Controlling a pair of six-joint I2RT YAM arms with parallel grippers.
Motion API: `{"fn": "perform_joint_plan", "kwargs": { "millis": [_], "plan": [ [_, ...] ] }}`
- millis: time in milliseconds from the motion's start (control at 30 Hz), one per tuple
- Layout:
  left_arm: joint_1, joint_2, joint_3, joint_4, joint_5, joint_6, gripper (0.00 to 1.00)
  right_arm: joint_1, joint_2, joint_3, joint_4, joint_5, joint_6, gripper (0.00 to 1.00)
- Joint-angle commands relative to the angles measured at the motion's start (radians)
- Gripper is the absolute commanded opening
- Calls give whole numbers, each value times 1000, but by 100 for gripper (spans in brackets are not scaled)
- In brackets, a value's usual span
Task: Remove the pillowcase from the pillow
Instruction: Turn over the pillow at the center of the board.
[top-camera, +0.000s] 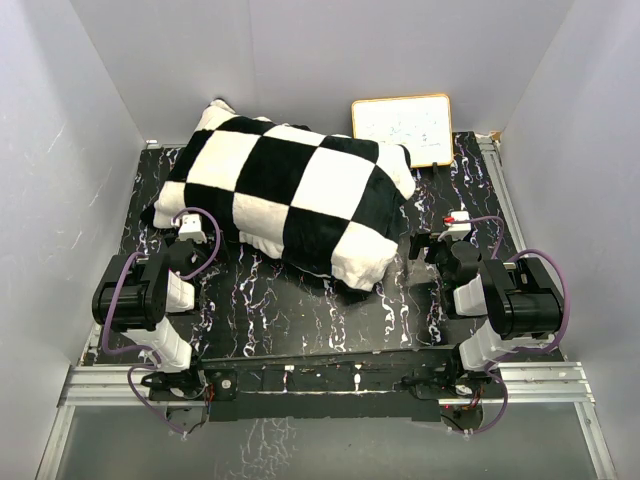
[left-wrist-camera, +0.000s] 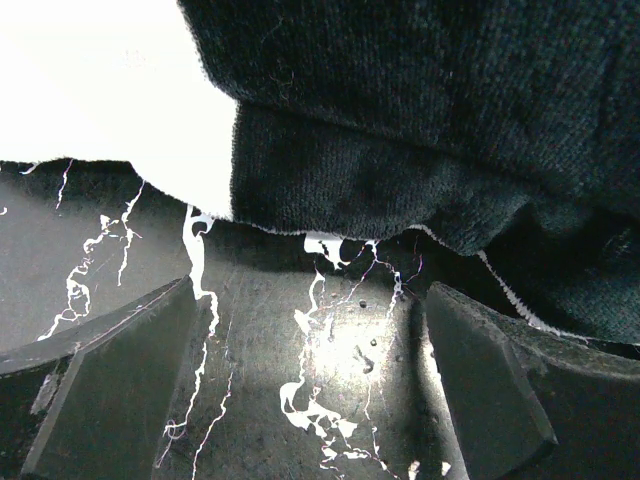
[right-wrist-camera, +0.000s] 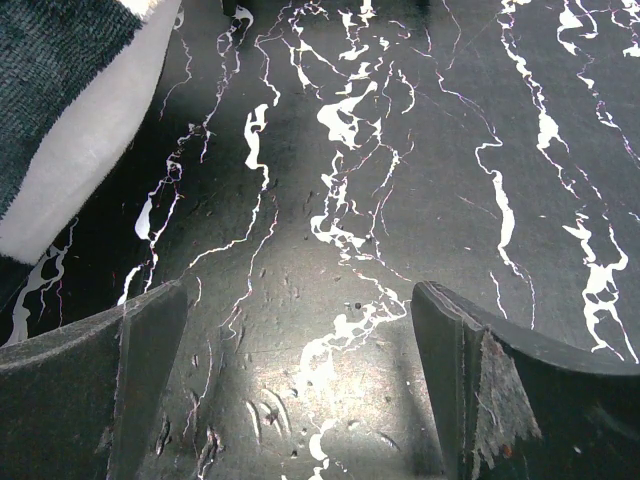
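Both hands stand fully wide and hold nothing: the left hand (top-camera: 192, 232) lies low on the table (top-camera: 300, 315), its jaws facing the near left hem of the pillowcase (top-camera: 290, 190), just short of it; the right hand (top-camera: 440, 245) sits near the cloth's near right corner, apart from it. Stuffed plump, the pillowcase lies across the table's middle; the pillow (top-camera: 214, 112) seems to peep out white at the far left. Soft, light plush, likely to bunch and slide: better to pinch a loose hem than the padded bulk
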Motion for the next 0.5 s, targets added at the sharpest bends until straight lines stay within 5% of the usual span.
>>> {"fn": "perform_joint_plan", "kwargs": {
  "millis": [0,333,467],
  "plan": [
    [-3,-5,-4,29,1,7,97,-4,-6,10,75,0,-10,98],
    [-1,-23,-5,22,-4,8,97,-4,-5,10,76,1,-12,98],
    [5,-178,177,-453,24,25,97,-4,-16,5,85,77,23,98]
  ]
}}
